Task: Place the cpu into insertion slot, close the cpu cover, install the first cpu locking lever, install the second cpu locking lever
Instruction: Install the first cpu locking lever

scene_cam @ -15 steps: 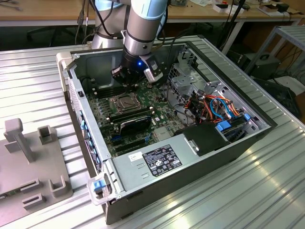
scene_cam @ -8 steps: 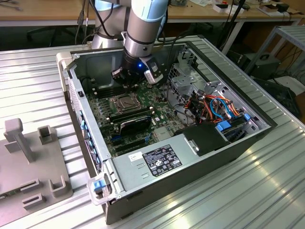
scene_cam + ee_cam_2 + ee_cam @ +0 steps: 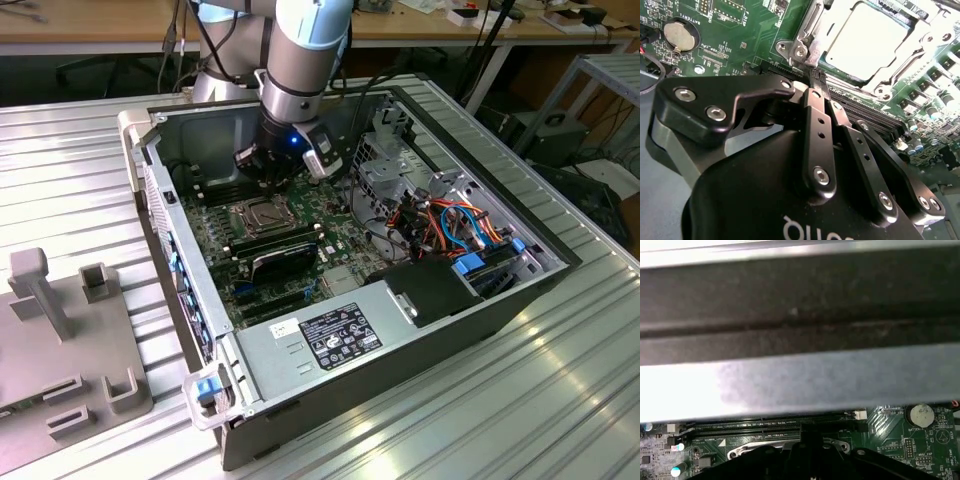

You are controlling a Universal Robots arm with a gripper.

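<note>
The cpu [image 3: 867,42] lies flat in the insertion slot, its pale metal top showing through the window of the cpu cover [image 3: 812,20]. The cover is folded down over it. In the exterior view the slot [image 3: 258,213] sits on the green board inside the open computer case. My gripper [image 3: 818,80] hangs just beside one corner of the slot, fingers pressed together with nothing visible between them. Its tips are close to a thin metal locking lever [image 3: 806,31] that runs along the cover's edge. I cannot tell whether they touch it. The exterior view has the gripper [image 3: 262,168] directly above the slot's far side.
Long black memory slots [image 3: 770,426] run beside the socket, and a coin battery [image 3: 679,35] sits on the board. A grey case wall [image 3: 800,385] stands close to the wrist. The drive cage and coloured cables [image 3: 450,225] fill the case on the exterior view's right.
</note>
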